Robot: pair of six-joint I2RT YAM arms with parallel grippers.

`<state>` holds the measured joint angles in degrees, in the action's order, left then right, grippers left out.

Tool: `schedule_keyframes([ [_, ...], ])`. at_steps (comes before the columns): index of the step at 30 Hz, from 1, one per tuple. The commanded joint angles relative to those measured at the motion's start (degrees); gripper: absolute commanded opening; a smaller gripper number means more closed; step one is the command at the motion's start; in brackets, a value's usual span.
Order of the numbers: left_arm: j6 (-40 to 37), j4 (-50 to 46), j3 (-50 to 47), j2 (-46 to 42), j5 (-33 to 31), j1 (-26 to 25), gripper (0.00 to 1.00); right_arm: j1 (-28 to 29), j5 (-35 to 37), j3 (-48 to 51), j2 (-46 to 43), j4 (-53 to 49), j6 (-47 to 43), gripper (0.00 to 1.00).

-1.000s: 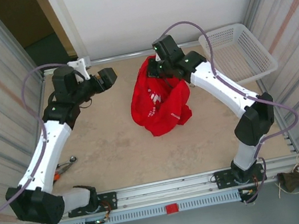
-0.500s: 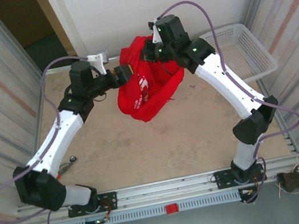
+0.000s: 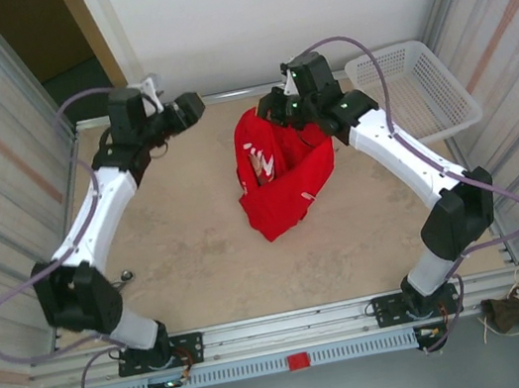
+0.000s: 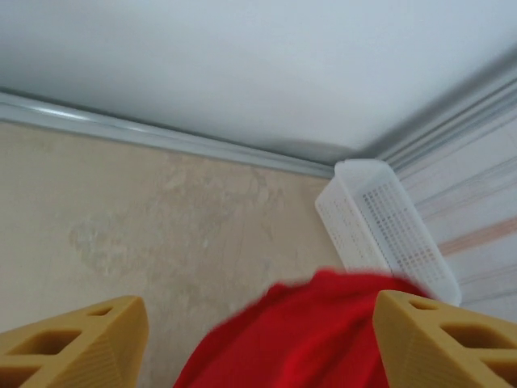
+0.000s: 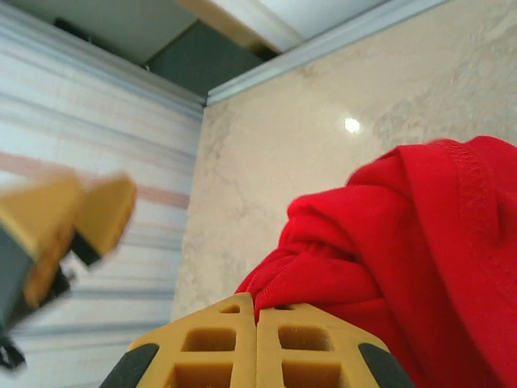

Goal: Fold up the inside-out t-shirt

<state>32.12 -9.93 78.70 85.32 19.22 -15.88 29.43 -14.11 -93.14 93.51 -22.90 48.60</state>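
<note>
The inside-out t-shirt point(image 3: 281, 175) is a bunched red cloth with a white print showing. It hangs from my right gripper point(image 3: 278, 113) and its lower part rests on the table. The right gripper point(image 5: 257, 311) is shut on a rolled red edge of the t-shirt point(image 5: 404, 242). At the back left my left gripper point(image 3: 188, 109) is open and apart from the cloth. In the left wrist view its fingers point(image 4: 81, 339) stand wide, with the t-shirt point(image 4: 323, 339) beyond them and nothing between them.
A white mesh basket point(image 3: 414, 91) stands at the back right corner, also in the left wrist view point(image 4: 388, 226). A small metal tool point(image 3: 125, 275) lies by the left arm. Corrugated walls close in both sides, with a rail along the near edge point(image 3: 293, 327).
My left gripper has pulled back to the left, away from the t-shirt it reached half a second ago. The right gripper has gone up a little, and the t-shirt hangs further right.
</note>
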Motion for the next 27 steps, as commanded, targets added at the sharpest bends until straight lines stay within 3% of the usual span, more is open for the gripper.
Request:
schedule_keyframes([
  [1,-3.11,6.4,-10.67,-12.07,-2.08,-4.75,0.77,-0.16,2.83,-0.83,-2.27,7.04,4.02,0.0],
  [4,-9.23,9.41,-18.37,-18.56,-7.12,-14.38,0.8,0.01,3.53,-2.15,-0.8,7.74,5.39,0.0],
  [8,-14.15,13.7,-20.47,-16.19,-9.64,-24.05,0.81,0.28,4.5,-3.37,0.1,8.39,7.3,0.0],
  [12,-19.01,16.02,-16.14,-8.81,-10.54,-29.71,0.82,0.43,5.42,-4.4,0.25,8.65,9.17,0.0],
  [19,-22.62,19.39,-7.12,3.4,-7.84,-33.59,0.83,1.32,6.04,-4.5,0.51,10.37,12.09,0.0],
  [20,-23.01,19.15,-5.48,5.36,-7.69,-34.26,0.75,1.41,5.73,-4.5,0.62,10.99,12.58,0.0],
  [21,-23.07,18.47,-4.03,7.07,-6.74,-34.67,0.61,1.37,5.44,-4.67,0.82,11.37,12.9,0.0],
  [23,-22.2,17.63,-2.41,10.55,-4.99,-35.43,0.16,1.04,5.32,-5.35,1.05,11.63,13.43,0.0],
  [24,-22.29,17.32,-2.56,11.62,-4.91,-36.1,0.0,0.7,5.04,-5.66,1.09,11.93,13.81,0.0],
  [27,-24.36,12.82,-3.74,14.17,-6.64,-38.52,0.0,-1.09,3.48,-6.47,0.92,13.58,15.87,0.0],
])
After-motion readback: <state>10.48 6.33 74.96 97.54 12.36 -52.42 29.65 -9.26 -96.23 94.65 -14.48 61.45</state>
